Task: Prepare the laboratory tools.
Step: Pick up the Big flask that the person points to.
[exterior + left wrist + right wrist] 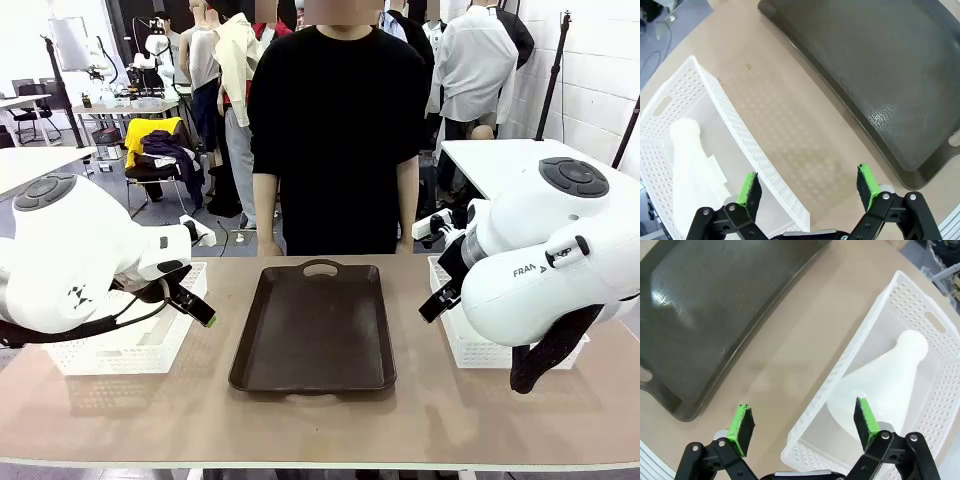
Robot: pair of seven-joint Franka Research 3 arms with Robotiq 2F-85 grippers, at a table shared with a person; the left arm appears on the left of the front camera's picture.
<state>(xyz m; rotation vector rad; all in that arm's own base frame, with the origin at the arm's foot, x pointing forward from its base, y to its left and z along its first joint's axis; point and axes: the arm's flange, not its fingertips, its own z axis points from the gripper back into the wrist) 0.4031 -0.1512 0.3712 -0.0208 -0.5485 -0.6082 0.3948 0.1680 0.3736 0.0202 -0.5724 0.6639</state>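
Two white arms, both bent at the elbow. The left arm (75, 265) enters from the left, wrist angled downward; the left gripper (809, 186) has its jaws spread wide, green pads (749, 189) bare. The right arm (545, 265) mirrors it; the right gripper (802, 421) is equally wide apart and empty.

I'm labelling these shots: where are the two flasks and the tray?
Left flask (692, 170), left wrist view, on its cone.
Right flask (885, 380), right wrist view, on its cone.
Tray (315, 330), front view, on its bare floor.
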